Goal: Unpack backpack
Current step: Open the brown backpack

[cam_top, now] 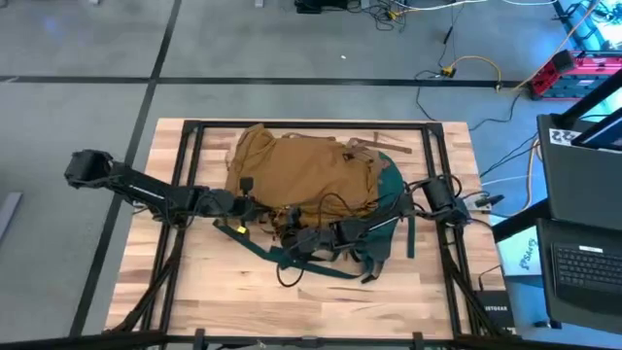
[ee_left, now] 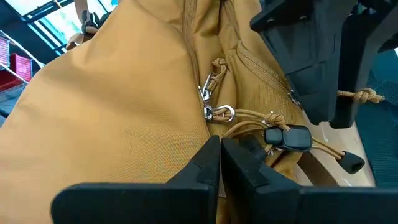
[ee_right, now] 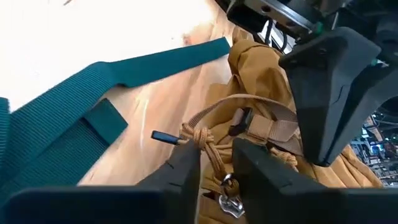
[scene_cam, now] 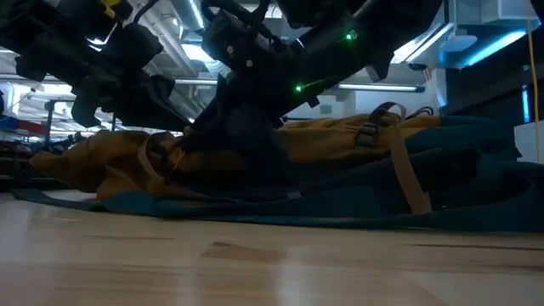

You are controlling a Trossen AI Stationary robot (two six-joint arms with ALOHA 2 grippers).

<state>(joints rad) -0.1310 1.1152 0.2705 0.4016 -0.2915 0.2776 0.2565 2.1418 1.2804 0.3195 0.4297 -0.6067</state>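
Note:
The tan backpack (cam_top: 301, 170) lies flat in the middle of the table, its teal base (cam_top: 389, 209) toward the right and its teal straps (cam_top: 321, 267) trailing on the wood toward the near edge. My left gripper (cam_top: 249, 208) is at the pack's near left side. It is shut, its tips (ee_left: 221, 148) beside a metal zipper ring (ee_left: 219, 114). My right gripper (cam_top: 297, 239) comes in from the right, low over the near edge. Its fingers stand close on either side of the tan drawcord (ee_right: 211, 155). A black cord lock (ee_left: 289, 138) sits on the cord. My left gripper lays its shut fingertips (ee_left: 208, 155) against the tan fabric (ee_left: 186, 134) just beside the zipper ring, slanting down from the table's left. Whether fabric is pinched between them I cannot tell. My right gripper stands open around the drawcord bundle (ee_right: 214, 163) just behind its knot (ee_right: 198, 137), coming low from the table's right. The cord lies slack on the pack, and its knotted end sticks out past one finger (ee_left: 365, 94).
A black metal frame (cam_top: 185, 194) runs around the tabletop. Bare wood (cam_top: 224, 292) lies along the near edge. Brown strips (cam_top: 384, 144) lie at the far side of the pack. A laptop (cam_top: 583, 262) stands off the table to the right.

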